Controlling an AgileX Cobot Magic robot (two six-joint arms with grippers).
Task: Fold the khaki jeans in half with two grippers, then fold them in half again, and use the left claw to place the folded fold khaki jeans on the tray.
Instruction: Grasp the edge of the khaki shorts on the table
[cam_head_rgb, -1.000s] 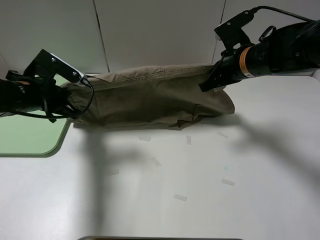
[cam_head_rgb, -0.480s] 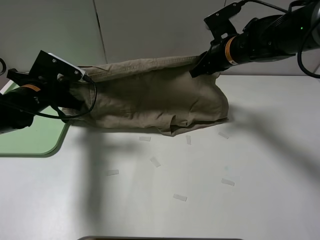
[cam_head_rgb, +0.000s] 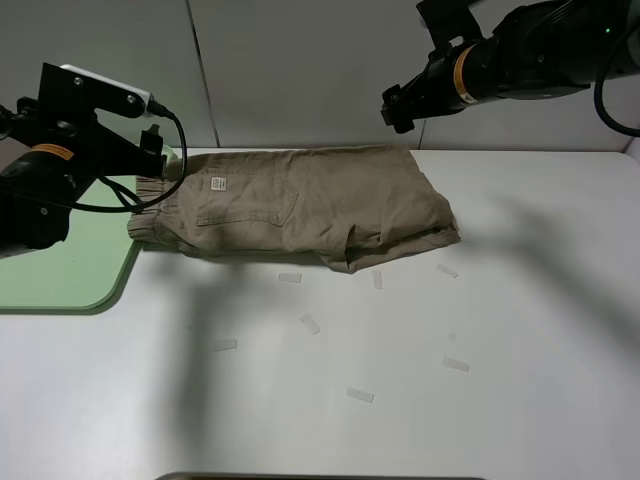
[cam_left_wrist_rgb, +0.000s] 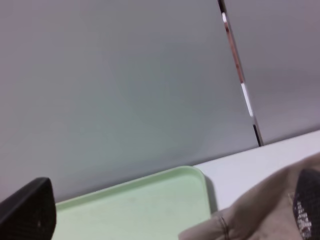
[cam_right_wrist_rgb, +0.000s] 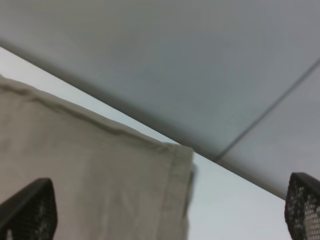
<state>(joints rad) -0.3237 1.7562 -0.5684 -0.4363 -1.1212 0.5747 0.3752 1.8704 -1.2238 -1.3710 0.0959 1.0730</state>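
Note:
The khaki jeans (cam_head_rgb: 300, 205) lie folded flat on the white table, waistband and white label toward the left, its end overlapping the corner of the mint-green tray (cam_head_rgb: 60, 270). My left gripper (cam_head_rgb: 163, 160) hovers well above the waistband end, open and holding nothing. In the left wrist view the left gripper (cam_left_wrist_rgb: 169, 200) has its fingers (cam_left_wrist_rgb: 27, 207) far apart over the tray (cam_left_wrist_rgb: 135, 207), with a jeans corner (cam_left_wrist_rgb: 260, 210) beside it. My right gripper (cam_head_rgb: 395, 105) hangs open above the far right corner of the jeans. In the right wrist view the right gripper (cam_right_wrist_rgb: 165, 207) is spread wide over the jeans (cam_right_wrist_rgb: 100, 175).
Several small white tape strips (cam_head_rgb: 310, 323) dot the table in front of the jeans. A grey panelled wall (cam_head_rgb: 300, 70) stands right behind the table. A dark object (cam_head_rgb: 300, 476) shows at the front edge.
Both grippers opened, let go of the jeans' upper edge and rose. The lifted layer dropped, so the jeans now lie flat and folded.

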